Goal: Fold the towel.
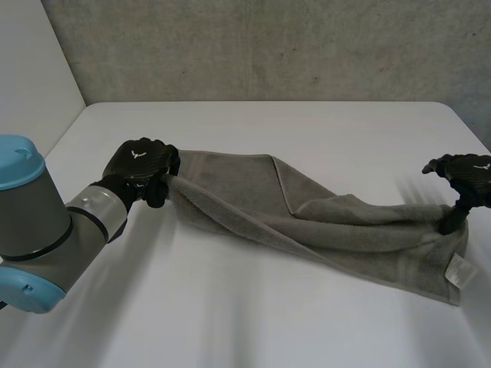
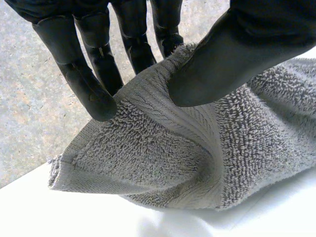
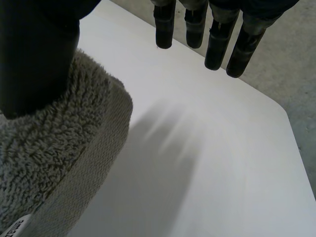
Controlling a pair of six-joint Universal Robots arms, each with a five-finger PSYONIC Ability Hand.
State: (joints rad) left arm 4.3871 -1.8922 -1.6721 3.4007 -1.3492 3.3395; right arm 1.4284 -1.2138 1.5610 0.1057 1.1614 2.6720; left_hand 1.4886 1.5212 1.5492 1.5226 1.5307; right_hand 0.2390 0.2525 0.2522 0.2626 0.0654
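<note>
Fold not yet made on the towel [image 1: 307, 222]: drawn out long across the white table [image 1: 230, 330], left end farther, right end nearer, partly doubled over along the middle. Pinched at the left end between thumb and fingers of the left hand [image 1: 140, 162]. Pressed at the right end by the thumb of the right hand [image 1: 468, 178] alone, fingers straight and clear of the cloth. Probably needs a real right-end grip before bringing the ends together along that long axis.

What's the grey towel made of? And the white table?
The towel looks like soft terry cloth, probably cotton: tiny fuzzy loops cover it, with a flat woven band along its edge. The table looks smooth, hard and matte white, maybe laminate or plastic; no wood grain shows, so I can't be sure.
</note>
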